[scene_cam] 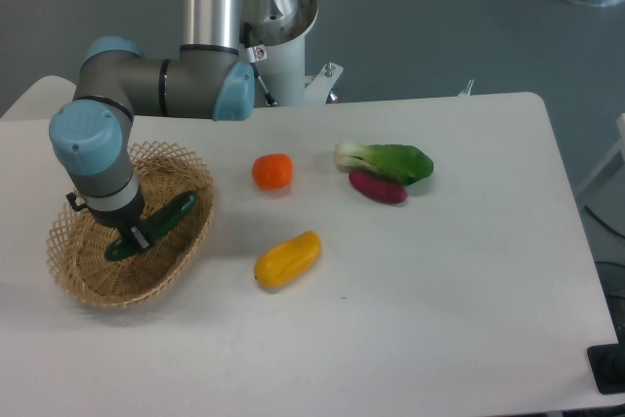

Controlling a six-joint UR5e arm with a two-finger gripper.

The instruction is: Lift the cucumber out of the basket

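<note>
The wicker basket (93, 275) sits at the far left of the white table (439, 290), and the claw (135, 237) hangs inside it, reaching down from the grey and blue wrist directly above. Its 2 fingers are closed around the dark green cucumber (161, 224), pinching it near the lower left end; the fingers themselves are small and dark, so how wide the gap is cannot be read beyond the fact that they clasp the vegetable. The cucumber slants from the claw up and to the right, its free end pointing toward the basket's right rim, and it appears to be lifted slightly off the woven floor, though contact with the weave cannot be ruled out from this angle. Right of the claw and outside the basket, a yellow oblong vegetable (287, 259) lies on the table, a little lower than the claw. Up and right of the claw, beyond the basket's rim, rests an orange tomato-like vegetable (272, 171). Farther right again, well apart from the claw, a bok choy (387, 160) with a white stem lies on its side, its stem end pointing back toward the claw, and a purple sweet potato (378, 187) lies touching its lower edge. Behind the table, up and right of the claw, stands the arm's pale base column (278, 36).
</note>
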